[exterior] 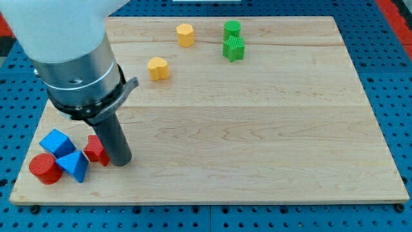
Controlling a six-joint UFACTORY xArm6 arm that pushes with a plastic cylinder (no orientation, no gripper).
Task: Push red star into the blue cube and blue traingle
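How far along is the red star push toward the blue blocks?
Nearly done: the red star sits right beside the blue cube and blue triangle. My tip is against its right side. Left: confirming firm contact with both.

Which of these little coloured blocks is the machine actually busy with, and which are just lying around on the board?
In the job:
red star, partly hidden behind my tip, which sits just to its right
blue cube
blue triangle

Just lying about:
red cylinder, beside the blue blocks
two yellow blocks, near the view's top
two green blocks, near the view's top
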